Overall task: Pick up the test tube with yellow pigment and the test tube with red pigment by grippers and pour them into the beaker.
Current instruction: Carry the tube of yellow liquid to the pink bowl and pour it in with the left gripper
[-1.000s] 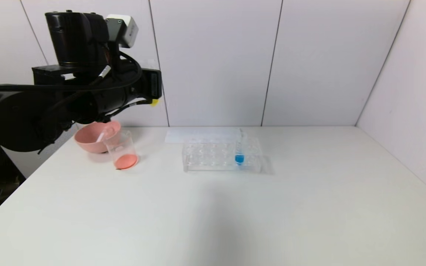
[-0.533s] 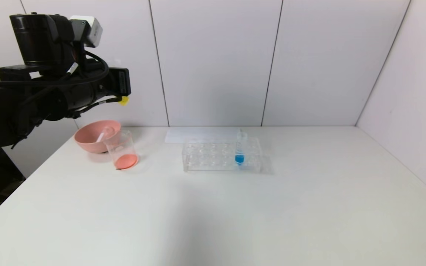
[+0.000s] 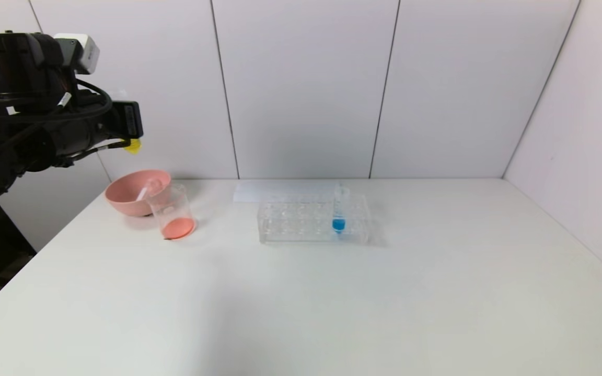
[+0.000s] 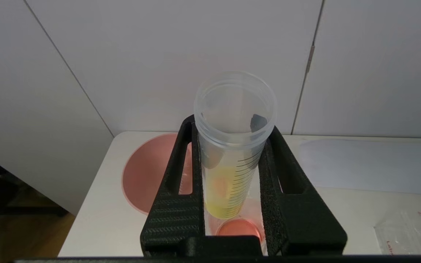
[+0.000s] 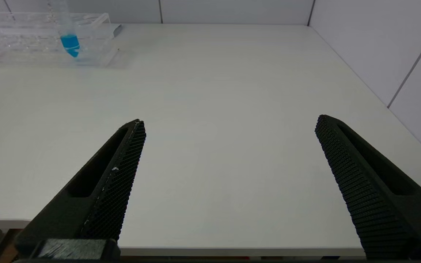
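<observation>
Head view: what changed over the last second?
The left claw, shut on the test tube with yellow pigment, swung away to the robot's left. Beaker with its red-orange liquid, bowl, tube rack and blue tube stayed put. The right claw is open near the table's front edge.

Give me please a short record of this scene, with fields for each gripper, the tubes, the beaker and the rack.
left gripper: raised above the table's left end, shut on the test tube with yellow pigment
yellow tube state: some yellow liquid left in its rounded end
right gripper: open, low over the near edge of the table, holding nothing
beaker: upright beside the pink bowl, red-orange liquid at its bottom
pink bowl: holds a clear tube lying in it
rack: clear, holds one tube with blue liquid
</observation>
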{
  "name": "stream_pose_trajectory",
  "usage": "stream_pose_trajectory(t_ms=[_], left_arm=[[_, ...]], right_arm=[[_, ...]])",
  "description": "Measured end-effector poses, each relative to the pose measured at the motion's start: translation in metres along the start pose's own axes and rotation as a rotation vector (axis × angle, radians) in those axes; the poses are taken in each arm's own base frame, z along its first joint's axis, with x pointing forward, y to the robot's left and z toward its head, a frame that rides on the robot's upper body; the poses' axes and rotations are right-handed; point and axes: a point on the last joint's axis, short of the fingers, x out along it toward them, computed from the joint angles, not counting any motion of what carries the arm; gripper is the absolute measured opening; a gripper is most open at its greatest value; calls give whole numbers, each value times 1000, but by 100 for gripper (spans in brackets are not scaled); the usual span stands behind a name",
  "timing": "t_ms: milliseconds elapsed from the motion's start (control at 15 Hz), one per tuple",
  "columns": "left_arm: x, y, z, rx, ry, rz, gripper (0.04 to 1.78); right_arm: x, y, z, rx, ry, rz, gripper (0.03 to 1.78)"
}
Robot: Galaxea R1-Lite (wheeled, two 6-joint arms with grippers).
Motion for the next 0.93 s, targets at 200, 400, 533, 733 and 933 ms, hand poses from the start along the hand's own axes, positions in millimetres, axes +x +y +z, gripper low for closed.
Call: stream_pose_trajectory(t_ms=[200,400,533,733,933], left_arm=[[6,22,-5,-1,15,33,44],[12,42,-12,6,34,94,44],[17,53,-18,11,50,128,44],[25,63,-27,17,78,160,44],[36,67,-41,29,122,170,44]], right_arm=[[0,0,0,0,0,0,170],[0,0,0,0,0,0,170],[0,0,0,0,0,0,170],[0,0,0,0,0,0,170],[0,0,0,0,0,0,170]])
